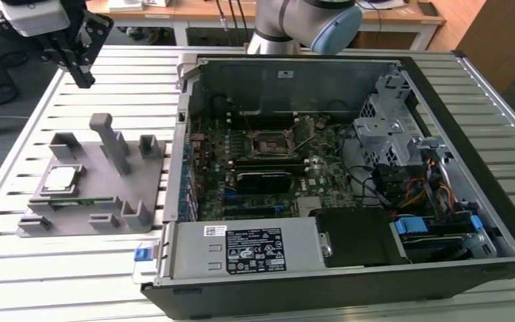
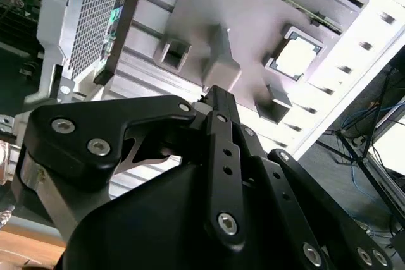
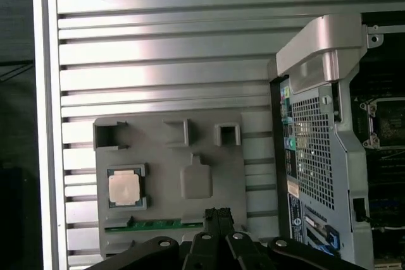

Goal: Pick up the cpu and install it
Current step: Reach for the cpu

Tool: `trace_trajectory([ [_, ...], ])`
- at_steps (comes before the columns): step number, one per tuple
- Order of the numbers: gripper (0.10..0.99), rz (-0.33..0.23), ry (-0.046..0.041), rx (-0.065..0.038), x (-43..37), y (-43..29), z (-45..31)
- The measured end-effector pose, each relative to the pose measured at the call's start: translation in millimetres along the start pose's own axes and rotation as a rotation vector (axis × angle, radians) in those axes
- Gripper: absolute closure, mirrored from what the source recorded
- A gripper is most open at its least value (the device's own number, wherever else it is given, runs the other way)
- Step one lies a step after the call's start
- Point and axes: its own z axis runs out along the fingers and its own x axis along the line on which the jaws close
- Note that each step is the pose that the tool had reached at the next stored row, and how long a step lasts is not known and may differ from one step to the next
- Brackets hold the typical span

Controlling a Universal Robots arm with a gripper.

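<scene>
The cpu (image 1: pixel 61 178) (image 2: pixel 297 55) (image 3: pixel 124 189), a small silver-topped square, lies flat in a recess of the grey holder block (image 1: pixel 105 215) on the slatted table, at the exterior view's left. My gripper (image 1: pixel 82 79) (image 2: pixel 212 93) (image 3: pixel 218 212) hangs well above the table behind the holder, apart from the cpu. Its fingers are shut together with nothing between them. The black motherboard socket (image 1: pixel 269 143) (image 3: pixel 386 121) sits inside the open computer case (image 1: pixel 186 134), with its metal lever standing up.
A green memory stick (image 1: pixel 74 201) (image 3: pixel 158 224) lies along the holder's front edge. Upright grey posts (image 1: pixel 115 144) rise from the holder. The case walls, drive cage (image 1: pixel 387 127) and cables (image 1: pixel 418 188) crowd the exterior view's right. The arm's base (image 1: pixel 302 23) stands behind the case.
</scene>
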Motion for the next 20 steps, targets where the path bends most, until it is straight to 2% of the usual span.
trace_trajectory([
  [2, 0.98, 0.0, 0.0001, 0.0, 8.6, -0.7, 0.2],
  [7, 0.98, -0.031, 0.0015, -0.001, 14.3, -2.3, 1.7],
  [10, 0.98, -0.042, 0.0019, -0.001, 21.3, -3.0, 2.6],
  [14, 0.98, -0.043, 0.002, -0.001, 38.9, -4.8, 2.8],
  [20, 0.98, -0.043, 0.002, -0.001, 65.8, -12.2, 3.3],
])
